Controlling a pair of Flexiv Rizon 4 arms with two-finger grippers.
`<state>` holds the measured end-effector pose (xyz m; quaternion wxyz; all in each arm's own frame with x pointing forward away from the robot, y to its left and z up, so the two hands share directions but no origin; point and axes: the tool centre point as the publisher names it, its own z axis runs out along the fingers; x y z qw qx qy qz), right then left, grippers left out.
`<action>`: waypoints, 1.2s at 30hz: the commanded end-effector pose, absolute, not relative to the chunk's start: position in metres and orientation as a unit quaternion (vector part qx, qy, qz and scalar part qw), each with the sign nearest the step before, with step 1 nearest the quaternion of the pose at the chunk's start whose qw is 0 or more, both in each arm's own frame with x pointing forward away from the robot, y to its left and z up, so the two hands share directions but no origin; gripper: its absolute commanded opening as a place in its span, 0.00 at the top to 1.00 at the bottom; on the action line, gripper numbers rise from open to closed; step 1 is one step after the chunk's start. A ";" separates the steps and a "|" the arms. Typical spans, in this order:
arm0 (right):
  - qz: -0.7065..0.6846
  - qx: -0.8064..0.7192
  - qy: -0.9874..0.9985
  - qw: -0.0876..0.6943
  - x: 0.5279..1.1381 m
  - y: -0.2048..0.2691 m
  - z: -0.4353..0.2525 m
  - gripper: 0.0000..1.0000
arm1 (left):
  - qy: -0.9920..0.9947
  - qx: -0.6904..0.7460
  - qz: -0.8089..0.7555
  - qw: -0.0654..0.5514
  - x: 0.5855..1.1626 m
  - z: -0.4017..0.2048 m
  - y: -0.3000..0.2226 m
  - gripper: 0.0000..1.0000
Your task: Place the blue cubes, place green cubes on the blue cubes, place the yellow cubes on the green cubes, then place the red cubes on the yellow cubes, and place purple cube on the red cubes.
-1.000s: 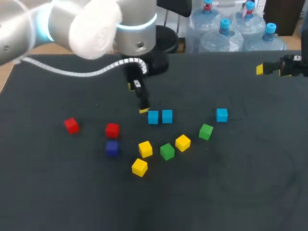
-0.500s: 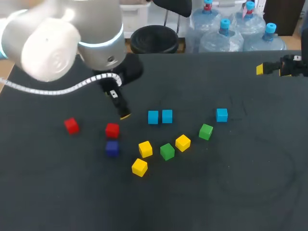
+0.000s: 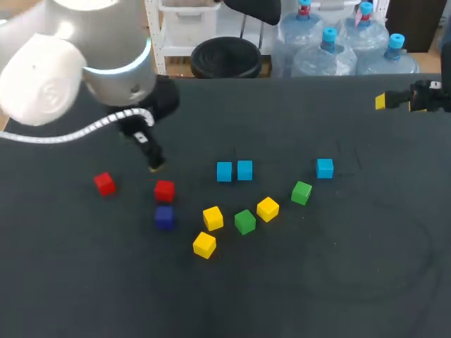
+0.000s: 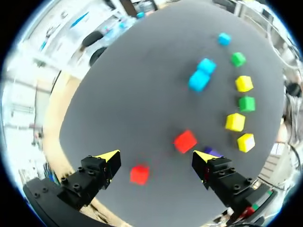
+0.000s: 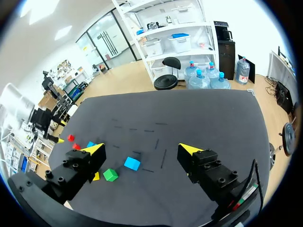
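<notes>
Left claw (image 4: 156, 158) has shifted from the blue pair (image 3: 234, 170) toward 9 o'clock. It hangs open and empty over a red cube (image 3: 164, 190). Right claw (image 5: 142, 149), open and empty, sits at the tabletop's (image 3: 366, 282) 2 o'clock edge. Third blue (image 3: 325, 167) lies apart. Nothing is stacked; greens (image 3: 245, 221), yellows (image 3: 213, 217), reds and purple (image 3: 164, 217) all remain.
</notes>
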<state>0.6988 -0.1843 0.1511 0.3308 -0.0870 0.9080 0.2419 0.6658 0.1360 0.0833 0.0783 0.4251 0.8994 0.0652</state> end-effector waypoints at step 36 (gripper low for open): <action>0.281 -0.268 0.893 0.228 0.693 -0.148 0.129 0.00 | 0.940 0.316 0.088 0.088 0.608 0.103 0.192 0.00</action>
